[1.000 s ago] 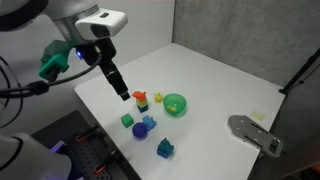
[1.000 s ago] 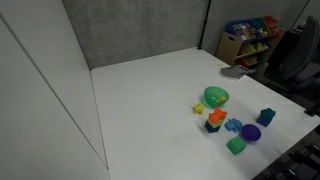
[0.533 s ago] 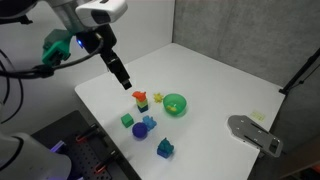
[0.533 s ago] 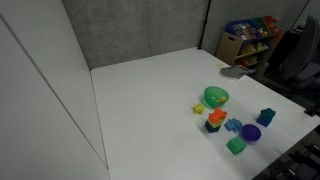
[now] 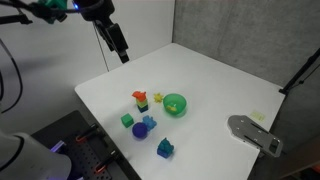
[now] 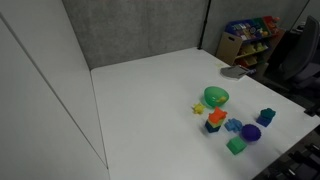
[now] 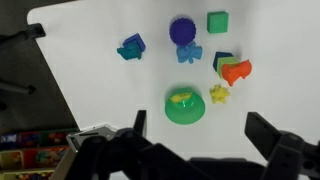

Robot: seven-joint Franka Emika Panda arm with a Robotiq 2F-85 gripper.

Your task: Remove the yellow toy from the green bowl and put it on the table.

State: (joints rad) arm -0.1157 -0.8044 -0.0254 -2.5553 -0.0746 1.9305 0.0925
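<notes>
The green bowl (image 7: 185, 108) sits on the white table (image 7: 110, 100), and the small pale-yellow toy (image 7: 182, 98) lies inside it. The bowl also shows in both exterior views (image 5: 175, 103) (image 6: 216, 96). Another small yellow star-shaped piece (image 7: 218, 94) lies on the table just beside the bowl. My gripper (image 7: 203, 135) is open and empty, well above the table, with the bowl between and beyond its fingers. In an exterior view the gripper (image 5: 118, 40) hangs high over the table's far-left part.
A red-topped stacked block toy (image 5: 140, 99), a green cube (image 5: 127, 120), a purple ball (image 5: 140, 130) and blue pieces (image 5: 165, 148) lie close to the bowl. A grey device (image 5: 255, 133) sits at the table's edge.
The gripper has risen and moved back, away from the cluster of toys. The bowl and toys have not moved.
</notes>
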